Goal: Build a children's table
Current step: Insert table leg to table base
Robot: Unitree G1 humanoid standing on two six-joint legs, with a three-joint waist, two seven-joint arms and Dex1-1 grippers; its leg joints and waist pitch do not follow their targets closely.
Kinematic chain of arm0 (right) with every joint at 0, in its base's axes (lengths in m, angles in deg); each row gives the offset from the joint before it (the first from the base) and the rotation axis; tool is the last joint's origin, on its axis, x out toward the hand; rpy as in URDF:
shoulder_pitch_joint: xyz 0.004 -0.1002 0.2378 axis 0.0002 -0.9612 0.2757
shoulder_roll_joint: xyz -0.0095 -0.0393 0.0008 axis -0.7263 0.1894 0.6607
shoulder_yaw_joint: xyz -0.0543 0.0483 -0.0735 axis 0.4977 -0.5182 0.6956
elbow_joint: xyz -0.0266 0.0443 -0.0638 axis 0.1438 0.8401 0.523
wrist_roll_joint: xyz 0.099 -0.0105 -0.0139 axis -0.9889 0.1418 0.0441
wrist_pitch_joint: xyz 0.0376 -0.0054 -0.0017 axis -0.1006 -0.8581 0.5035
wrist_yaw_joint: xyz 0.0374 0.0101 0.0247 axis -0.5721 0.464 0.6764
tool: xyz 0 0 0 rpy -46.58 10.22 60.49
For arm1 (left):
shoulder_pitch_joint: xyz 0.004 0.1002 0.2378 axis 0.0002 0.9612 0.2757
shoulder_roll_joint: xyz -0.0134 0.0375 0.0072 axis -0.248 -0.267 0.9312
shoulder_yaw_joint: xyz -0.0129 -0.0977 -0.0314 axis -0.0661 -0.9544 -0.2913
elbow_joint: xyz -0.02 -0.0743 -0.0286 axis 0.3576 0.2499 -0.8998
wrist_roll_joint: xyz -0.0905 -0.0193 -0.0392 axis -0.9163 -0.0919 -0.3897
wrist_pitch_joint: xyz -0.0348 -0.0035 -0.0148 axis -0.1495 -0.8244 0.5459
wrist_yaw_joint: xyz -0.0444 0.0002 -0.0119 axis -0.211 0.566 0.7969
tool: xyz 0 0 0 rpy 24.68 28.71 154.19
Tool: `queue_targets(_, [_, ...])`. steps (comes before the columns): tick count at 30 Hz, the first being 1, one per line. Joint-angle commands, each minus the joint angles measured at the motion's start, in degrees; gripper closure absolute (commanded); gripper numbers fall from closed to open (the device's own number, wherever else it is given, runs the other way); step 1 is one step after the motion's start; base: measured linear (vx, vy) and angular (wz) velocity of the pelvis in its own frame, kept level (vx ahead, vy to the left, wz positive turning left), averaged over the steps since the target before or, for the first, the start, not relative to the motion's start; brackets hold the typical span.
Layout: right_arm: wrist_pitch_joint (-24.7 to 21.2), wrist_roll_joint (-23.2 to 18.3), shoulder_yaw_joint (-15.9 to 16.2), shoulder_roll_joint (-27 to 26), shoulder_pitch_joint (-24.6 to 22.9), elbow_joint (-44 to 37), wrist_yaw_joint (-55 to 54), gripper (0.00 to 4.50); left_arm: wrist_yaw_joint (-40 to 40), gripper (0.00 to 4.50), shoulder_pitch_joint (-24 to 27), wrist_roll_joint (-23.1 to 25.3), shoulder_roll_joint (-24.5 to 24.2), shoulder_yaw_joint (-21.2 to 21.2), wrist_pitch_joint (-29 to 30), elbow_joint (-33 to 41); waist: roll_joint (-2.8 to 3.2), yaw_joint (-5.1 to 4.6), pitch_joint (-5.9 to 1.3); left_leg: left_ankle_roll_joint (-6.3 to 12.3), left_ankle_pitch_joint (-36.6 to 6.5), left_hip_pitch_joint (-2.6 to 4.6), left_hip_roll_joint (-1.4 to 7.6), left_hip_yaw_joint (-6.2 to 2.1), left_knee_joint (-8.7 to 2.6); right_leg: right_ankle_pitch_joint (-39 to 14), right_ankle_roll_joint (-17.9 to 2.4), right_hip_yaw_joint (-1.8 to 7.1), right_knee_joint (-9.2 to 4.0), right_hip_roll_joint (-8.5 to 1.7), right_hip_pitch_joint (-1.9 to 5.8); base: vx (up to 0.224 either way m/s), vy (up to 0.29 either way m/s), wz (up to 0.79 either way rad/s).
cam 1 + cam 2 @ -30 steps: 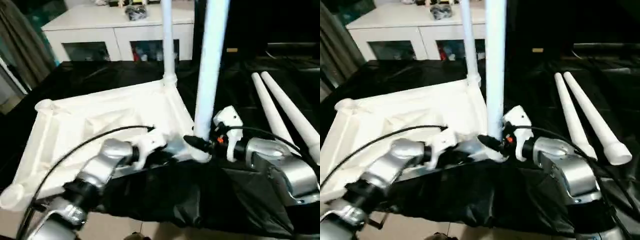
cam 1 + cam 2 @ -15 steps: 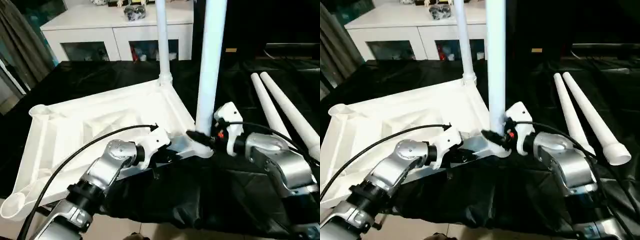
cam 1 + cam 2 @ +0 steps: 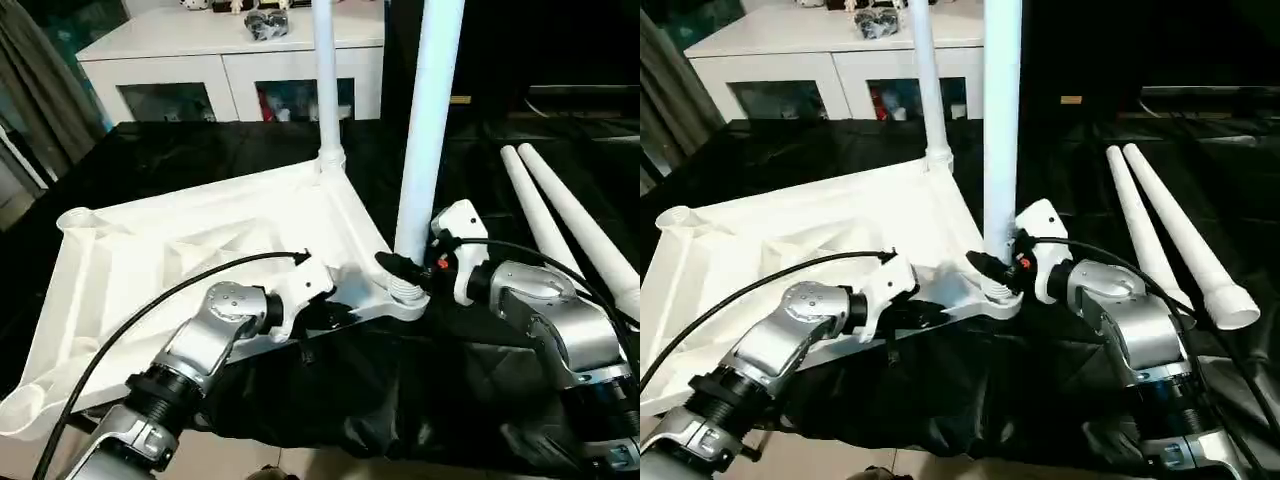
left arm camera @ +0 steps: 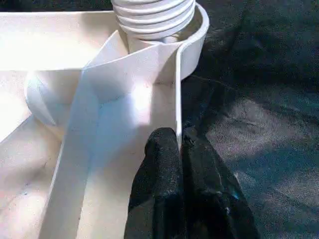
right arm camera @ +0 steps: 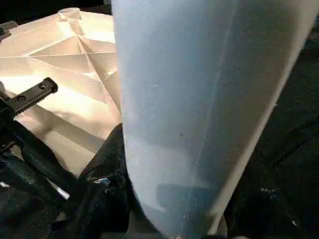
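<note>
The tabletop (image 3: 200,250) lies underside up on the black-covered bench (image 3: 180,150), its near right corner socket (image 3: 405,298) facing the robot; a leg (image 3: 425,120) stands in that socket, long axis upright, threaded foot seated in the socket's mouth; the right gripper (image 3: 400,268) is clamped on the leg's base just above the socket, fingers on either side of the tube; the left gripper (image 4: 180,149) is pinched tight on the tabletop's thin rim wall just beside the same socket, steadying it; a second leg (image 3: 325,80) is upright in the far right corner; two spare legs (image 3: 560,215) lie side by side to the right, well apart from the tabletop; the right arm is the nearer to them, so the next pick looks like its job.
</note>
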Motion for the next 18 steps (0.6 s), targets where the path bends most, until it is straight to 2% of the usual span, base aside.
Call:
queue_targets(1, [-0.8, 0.7, 0.6, -0.4, -1.6, 1.6, 0.2, 2.59, -1.4, 4.5, 1.1, -0.2, -1.2, -0.3, -0.4, 0.1, -1.79, 0.3, -3.23, 2.87, -12.8, 0.92, 2.61, -1.17, -4.22, -18.2, -9.8, 2.24, -4.97, -3.71, 2.3, 0.0, 0.0, 0.0])
queue_targets(2, [-0.9, 0.6, 0.6, -0.4, -1.7, 1.5, 0.3, 2.59, -1.4, 4.5, 1.0, -0.2, -1.2, -0.3, -0.4, 0.1, -1.86, 0.28, -3.23, 2.85, -12.9, 0.96, 2.63, -1.16, -4.23, -18.0, -9.9, 2.26, -4.98, -3.71, 2.3, 0.0, 0.0, 0.0])
queue_targets(3, [-1.0, 0.6, 0.6, -0.4, -1.8, 1.4, 0.2, 2.59, -1.5, 4.5, 1.0, -0.2, -1.3, -0.3, -0.5, 0.0, -1.6, 0.22, -3.29, 2.75, -12.9, 0.96, 2.63, -1.19, -4.24, -17.3, -10.0, 2.24, -4.92, -3.67, 2.35, 0.0, 0.0, 0.0])
queue_targets(5, [-1.3, 0.4, 0.5, -0.4, -2.1, 0.9, 0.2, 2.59, -1.6, 4.5, 0.7, -0.2, -1.3, -0.4, -0.4, -0.2, -1.52, 0.18, -3.25, 2.7, -13.3, 0.97, 2.63, -1.18, -4.27, -17.0, -10.2, 2.25, -4.96, -3.65, 2.34, 0.0, 0.0, 0.0])
queue_targets(7, [-1.6, 0.3, 0.3, -0.4, -2.3, 0.5, 0.2, 2.59, -1.8, 4.5, 0.4, 0.0, -1.3, -0.5, -0.6, -0.7, -1.57, 0.21, -3.29, 2.66, -13.4, 0.99, 2.63, -1.21, -4.29, -17.1, -10.2, 2.24, -4.91, -3.72, 2.39, 0.0, 0.0, 0.0])
queue_targets(9, [-1.7, 0.0, 0.0, -0.3, -2.8, -0.1, 0.1, 2.59, -2.0, 4.5, 0.1, 0.2, -1.4, -0.6, -0.7, -1.2, -1.22, 0.16, -3.29, 2.52, -13.6, 0.98, 2.64, -1.27, -4.32, -16.8, -10.3, 2.22, -4.9, -3.68, 2.4, 0.0, 0.0, 0.0])
queue_targets(11, [-1.8, -0.1, -0.1, -0.3, -3.0, -0.3, 0.1, 2.59, -2.2, 4.5, 0.0, 0.2, -1.4, -0.6, -0.8, -1.3, -1.38, 0.13, -3.28, 2.43, -14.0, 0.98, 2.62, -1.27, -4.37, -16.8, -10.3, 2.22, -4.92, -3.65, 2.43, 0.0, 0.0, 0.0])
queue_targets(14, [-1.9, -0.1, -0.5, -0.2, -3.3, -0.5, 0.1, 2.59, -2.4, 4.5, -0.3, 0.1, -1.4, -0.7, -0.7, -1.4, -1.17, 0.07, -3.23, 2.2, -14.7, 1.05, 2.64, -1.27, -4.41, -17.3, -10.4, 2.23, -5.02, -3.69, 2.35, 0.0, 0.0, 0.0])
queue_targets(18, [-2.6, -0.6, -0.8, -0.1, -3.5, -1.4, 0.2, 2.59, -2.5, 4.5, -0.6, 0.2, -1.5, -0.8, -0.9, -1.7, -1.22, 0.06, -3.2, 2.0, -15.1, 1.09, 2.63, -1.29, -4.48, -17.8, -10.3, 2.23, -5.06, -3.67, 2.36, 0.0, 0.0, 0.0])
